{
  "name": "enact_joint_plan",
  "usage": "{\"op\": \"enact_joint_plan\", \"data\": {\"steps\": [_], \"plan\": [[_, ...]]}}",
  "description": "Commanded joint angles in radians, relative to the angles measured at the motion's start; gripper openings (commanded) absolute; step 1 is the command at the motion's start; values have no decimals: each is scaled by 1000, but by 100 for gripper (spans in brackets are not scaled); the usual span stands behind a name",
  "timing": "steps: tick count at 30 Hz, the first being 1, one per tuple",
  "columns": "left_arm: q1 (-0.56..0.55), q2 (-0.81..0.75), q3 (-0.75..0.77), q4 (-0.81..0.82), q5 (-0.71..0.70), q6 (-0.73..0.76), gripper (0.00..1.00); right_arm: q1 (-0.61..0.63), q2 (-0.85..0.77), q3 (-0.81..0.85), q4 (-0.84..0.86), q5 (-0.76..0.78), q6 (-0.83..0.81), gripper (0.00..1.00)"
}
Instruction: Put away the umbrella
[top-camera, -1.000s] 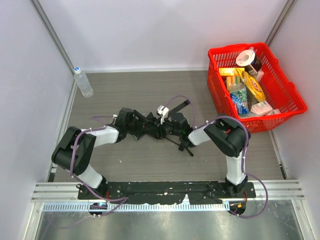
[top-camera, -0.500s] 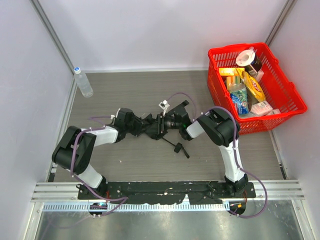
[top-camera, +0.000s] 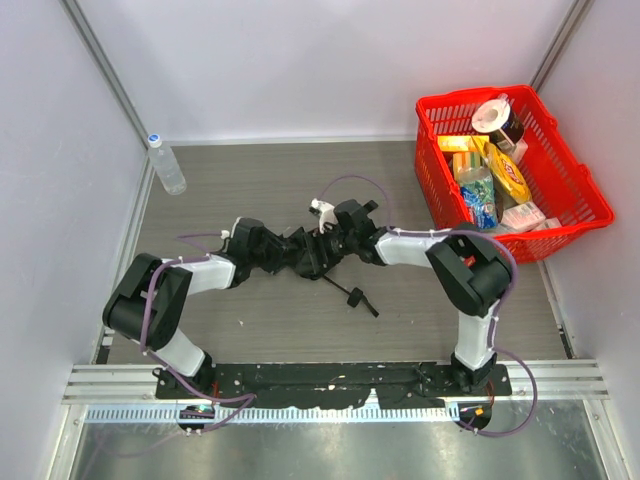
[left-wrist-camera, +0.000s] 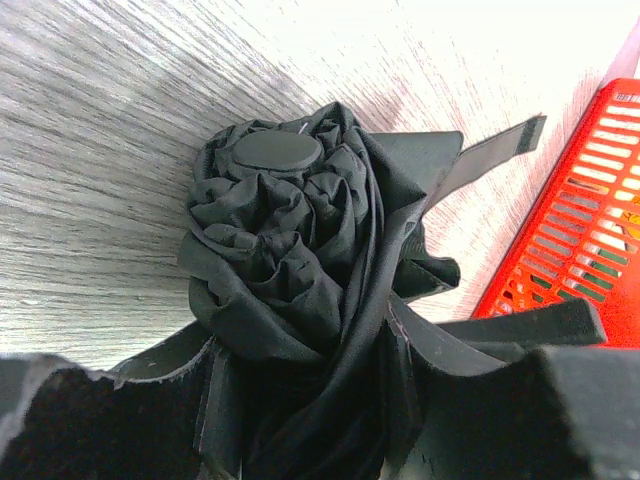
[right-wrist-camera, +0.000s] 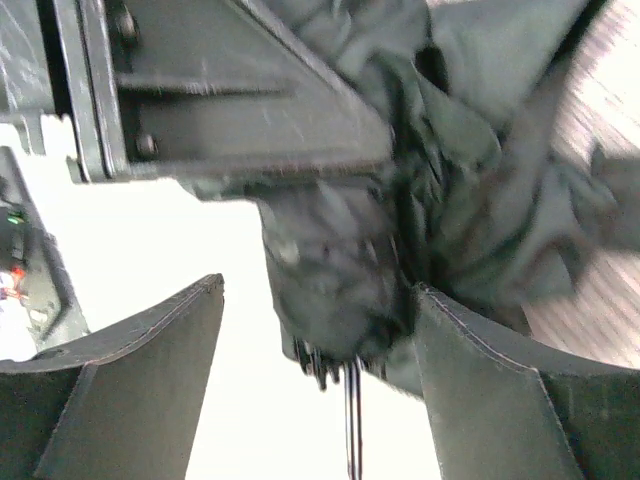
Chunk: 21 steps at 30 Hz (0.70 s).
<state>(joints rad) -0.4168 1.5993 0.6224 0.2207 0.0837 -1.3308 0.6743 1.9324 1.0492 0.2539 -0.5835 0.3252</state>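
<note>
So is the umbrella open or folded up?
Folded up. The umbrella is a scrunched black bundle of twisted pleats, not spread out over the table.

The black-and-white left arm (top-camera: 200, 272) lay low, forearm stretched rightward toward the table's middle. Its black two-finger left gripper (left-wrist-camera: 300, 410) was clamped on the bundled black fabric umbrella (left-wrist-camera: 285, 240). The matching right arm (top-camera: 465, 275) folded at the elbow and reached leftward. Its right gripper (right-wrist-camera: 320, 385) was spread wide, with one finger (right-wrist-camera: 130, 390) standing clear of the bundle.

No legible text or labels
</note>
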Motion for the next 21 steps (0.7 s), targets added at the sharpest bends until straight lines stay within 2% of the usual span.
{"op": "enact_joint_plan", "data": {"steps": [1,3,6,11,15,21], "plan": [[-5,67,-72,-256,-88,114,0,34,-177,18,-338,236,-211,79],[-4,65,-69,-271,-61,107,0,93,-225,0,-311,367,-264,80],[-4,67,-62,-274,-52,98,0,184,-262,-50,-155,514,-311,82],[-5,73,-41,-329,-52,88,0,300,-189,-8,-62,747,-397,87],[-4,70,-41,-337,-50,81,0,337,-101,46,-13,859,-471,88],[-4,74,-47,-328,-36,73,0,349,8,83,50,948,-558,87]]}}
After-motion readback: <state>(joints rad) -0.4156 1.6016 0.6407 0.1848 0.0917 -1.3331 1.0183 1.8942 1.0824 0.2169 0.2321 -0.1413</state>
